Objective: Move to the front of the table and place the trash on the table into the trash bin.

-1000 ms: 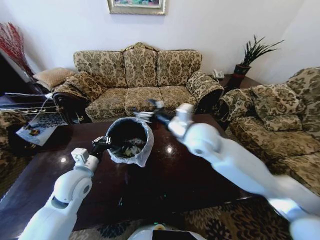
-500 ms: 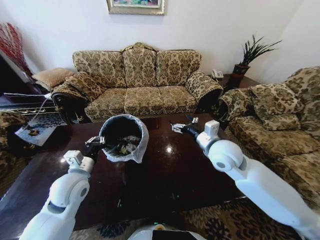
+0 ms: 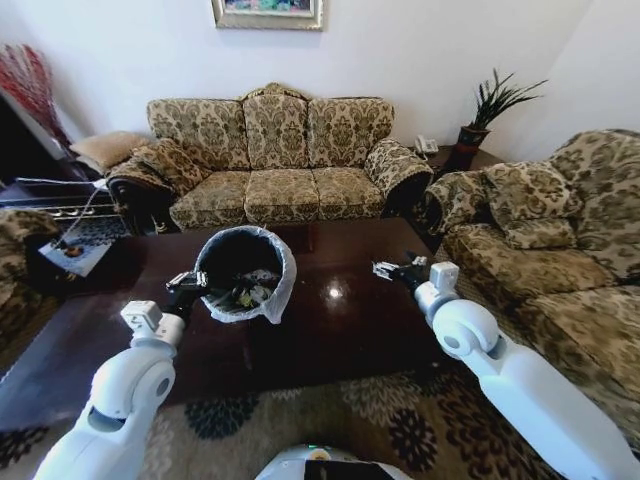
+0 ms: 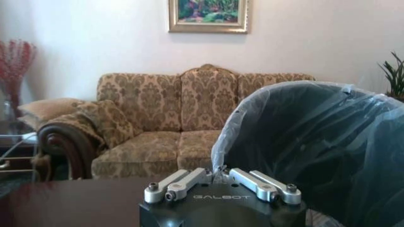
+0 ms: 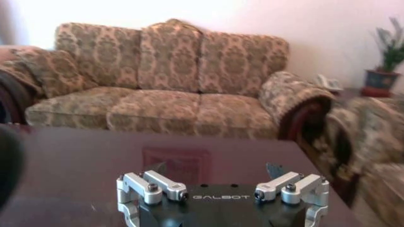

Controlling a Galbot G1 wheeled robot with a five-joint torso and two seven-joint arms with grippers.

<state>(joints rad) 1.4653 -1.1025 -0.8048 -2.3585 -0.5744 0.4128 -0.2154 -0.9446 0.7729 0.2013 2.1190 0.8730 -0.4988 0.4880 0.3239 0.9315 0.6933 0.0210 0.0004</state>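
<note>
At the lower left of the head view, the left gripper has its jaws pinched together on the rim of the trash bin, which tilts toward the camera at left of centre above the dark glossy surface. The bin looks light and its thin bag liner soft and slippery, so the stiffer rim is likely the safest hold. Small trash lies inside it. At right of centre, the right gripper hovers over the surface near its right edge, jaws spread wide and empty. In the upper frame, a patterned sofa stands against the wall.
</note>
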